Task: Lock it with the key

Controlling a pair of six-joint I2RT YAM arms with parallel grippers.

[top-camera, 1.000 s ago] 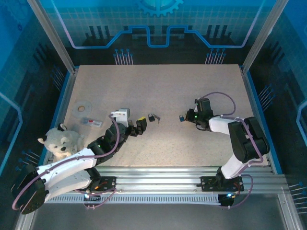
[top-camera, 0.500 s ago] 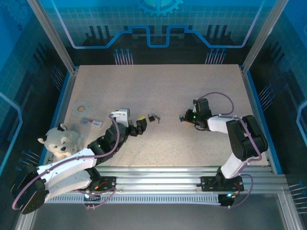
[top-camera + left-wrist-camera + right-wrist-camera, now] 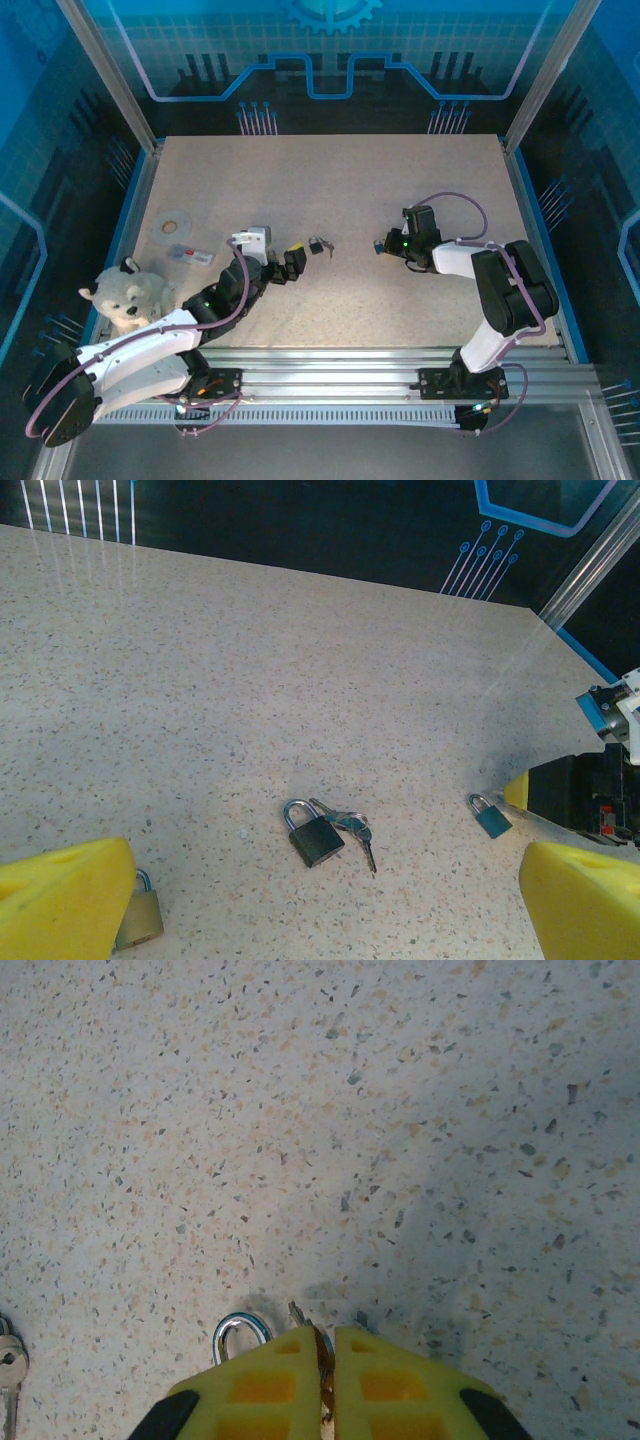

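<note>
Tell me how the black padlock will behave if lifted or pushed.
The black padlock looks like solid metal, so probably rigid and dense; lying flat, it should slide, not roll. The keys seem to lie loose beside it, so they may stay behind if it is lifted.

You're working in a robotics lab test cell: a speckled tabletop (image 3: 330, 190) fenced by aluminium posts (image 3: 106, 72) and blue panels (image 3: 420, 50) printed with circuit lines and a gear. Two cabled robot arms (image 3: 150, 345) are bolted to a slotted rail (image 3: 330, 362). Odd props lie about: a padlock (image 3: 318, 840) and a plush dog (image 3: 128, 297).
</note>
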